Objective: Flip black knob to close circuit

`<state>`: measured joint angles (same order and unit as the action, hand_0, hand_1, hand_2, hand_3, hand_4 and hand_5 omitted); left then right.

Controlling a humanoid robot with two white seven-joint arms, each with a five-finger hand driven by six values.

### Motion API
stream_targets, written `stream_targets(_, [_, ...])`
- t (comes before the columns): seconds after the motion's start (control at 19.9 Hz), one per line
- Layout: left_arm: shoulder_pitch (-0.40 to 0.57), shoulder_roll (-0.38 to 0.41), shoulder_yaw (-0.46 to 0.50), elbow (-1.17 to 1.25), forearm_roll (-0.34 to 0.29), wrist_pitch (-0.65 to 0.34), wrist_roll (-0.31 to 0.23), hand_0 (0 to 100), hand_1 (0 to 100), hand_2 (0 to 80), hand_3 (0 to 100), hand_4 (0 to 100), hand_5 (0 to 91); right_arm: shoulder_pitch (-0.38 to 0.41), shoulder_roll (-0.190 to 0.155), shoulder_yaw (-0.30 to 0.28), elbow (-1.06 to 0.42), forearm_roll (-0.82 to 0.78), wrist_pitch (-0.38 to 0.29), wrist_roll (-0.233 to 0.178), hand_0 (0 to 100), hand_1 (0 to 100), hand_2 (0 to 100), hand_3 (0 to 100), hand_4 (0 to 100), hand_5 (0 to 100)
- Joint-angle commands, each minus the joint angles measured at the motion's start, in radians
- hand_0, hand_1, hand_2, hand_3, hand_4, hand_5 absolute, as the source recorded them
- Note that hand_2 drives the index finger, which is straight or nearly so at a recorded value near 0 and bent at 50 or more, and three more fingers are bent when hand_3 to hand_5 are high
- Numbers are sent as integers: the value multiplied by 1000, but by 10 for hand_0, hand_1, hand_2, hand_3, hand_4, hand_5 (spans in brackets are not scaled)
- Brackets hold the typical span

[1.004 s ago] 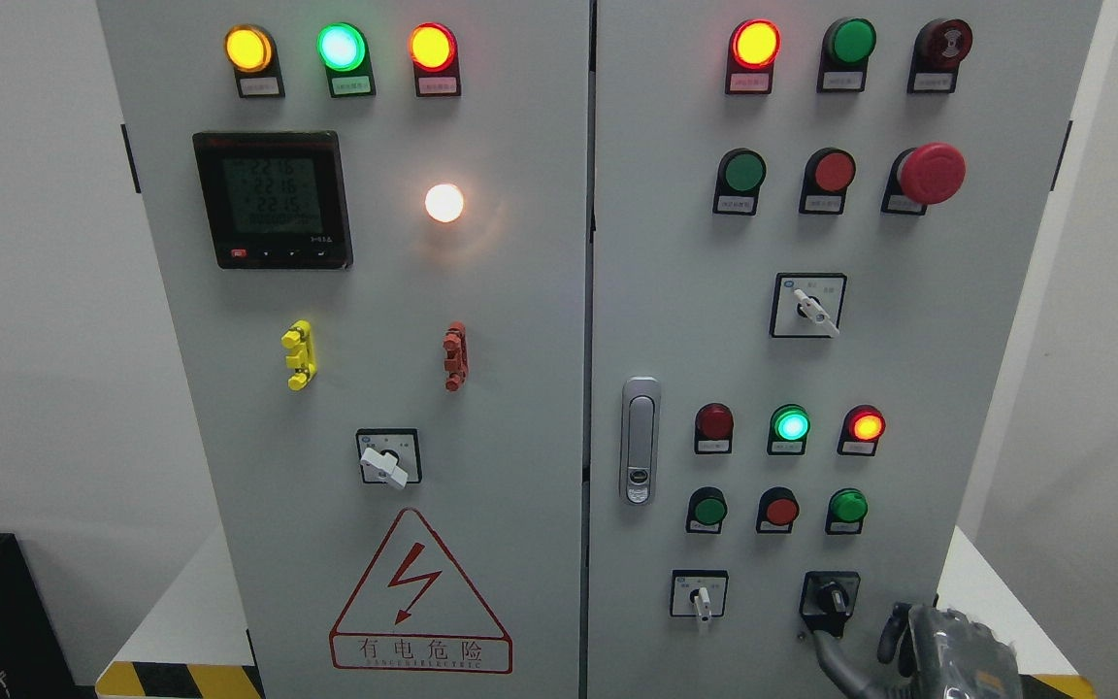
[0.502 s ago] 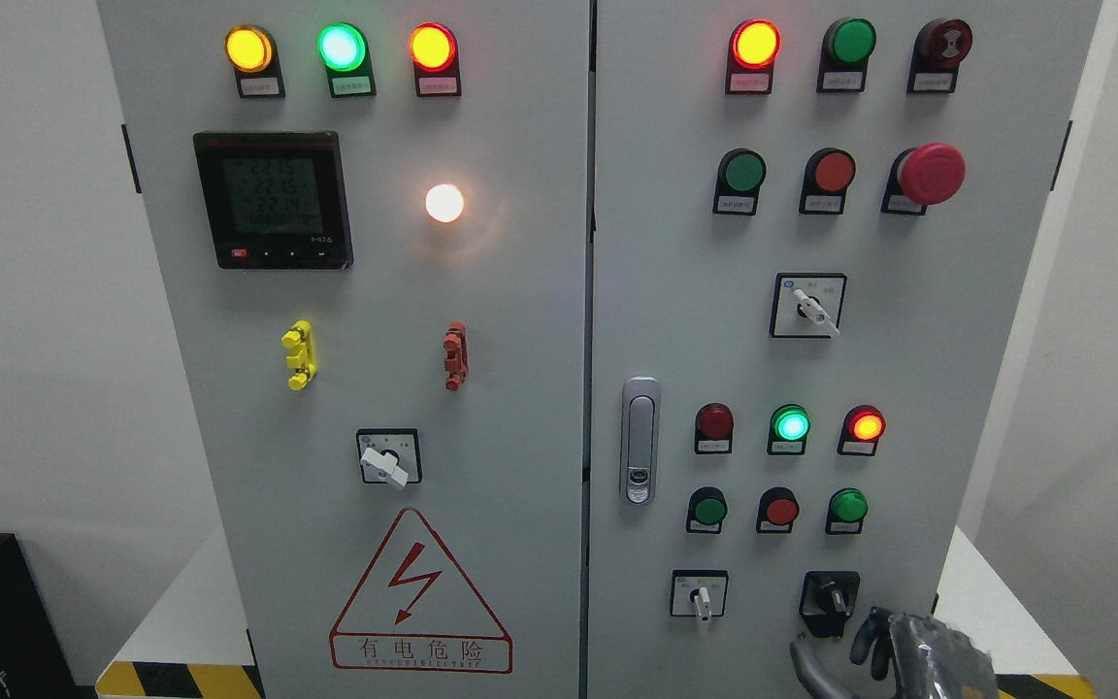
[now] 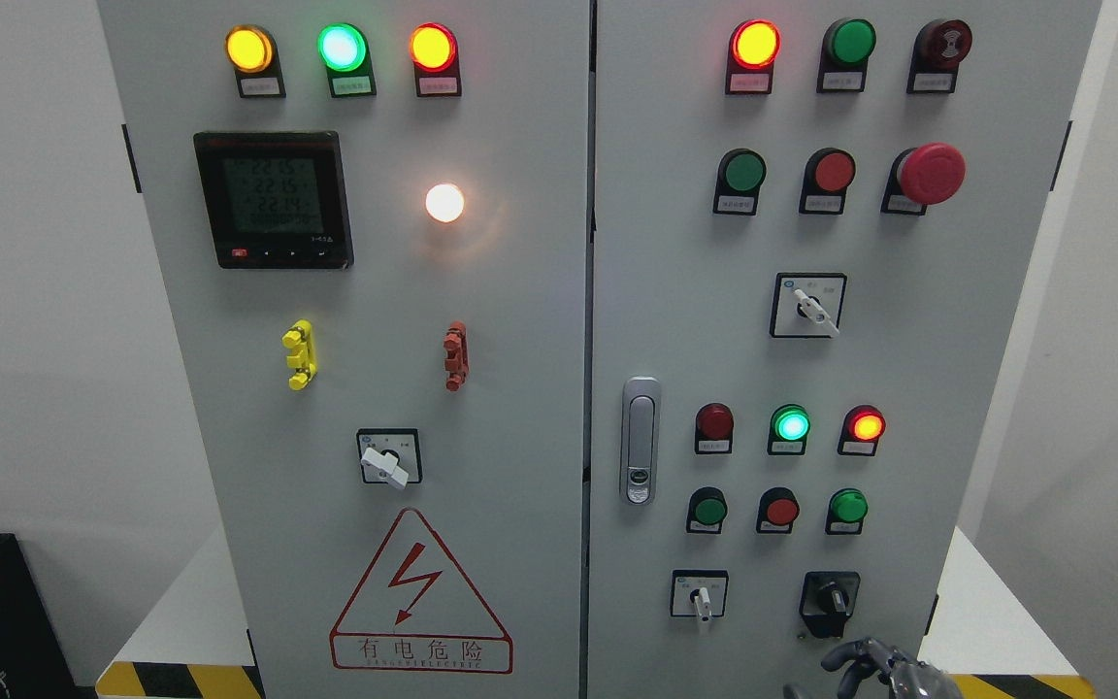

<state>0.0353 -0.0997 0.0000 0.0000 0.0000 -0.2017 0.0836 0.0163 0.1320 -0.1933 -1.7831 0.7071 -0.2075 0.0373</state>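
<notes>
The view is bright and evenly lit, with sharp focus across the grey cabinet (image 3: 520, 388) and only faint, soft shadows beside its switches. The white lamp (image 3: 444, 203) blooms into a warm glare on the panel. The cabinet's sides lean inward toward the bottom.

The black rotary knob (image 3: 831, 599) is mounted on a square black base plate at the lower right of the grey cabinet's right-hand door. It sits right of a white-handled selector switch and below a row of three round buttons. Its handle points roughly downward, tilted slightly right. Nothing touches it.
</notes>
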Motion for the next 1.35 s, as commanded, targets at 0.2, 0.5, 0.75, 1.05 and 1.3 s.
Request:
stream_targets(0.2, [0,0,-20,22,-20,1,1,0,0,0,0,0,0,154,-6,15,-38,-443,-64,71,0,157,121,287,251,124])
stream_targets(0.5, [0,0,-20,22,-20,1,1,0,0,0,0,0,0,175,-6,38,-36,-692,-78,176,0,134,0,77,5,0])
stream_targets(0.75, [0,0,-20,22,-20,1,1,0,0,0,0,0,0,175,-6,49,-27,-696,-82,219,0,102,0,0,0,0])
stream_targets(1.05, [0,0,-20,23,-20,1,1,0,0,0,0,0,0,175,-6,49,-21,-696,-84,222,0,91,0,0,0,0])
stream_targets(1.3, [0,0,-20,23,-21,1,1,0,0,0,0,0,0,175,-6,49,-21,-706,-84,222,0,88,0,0,0,0])
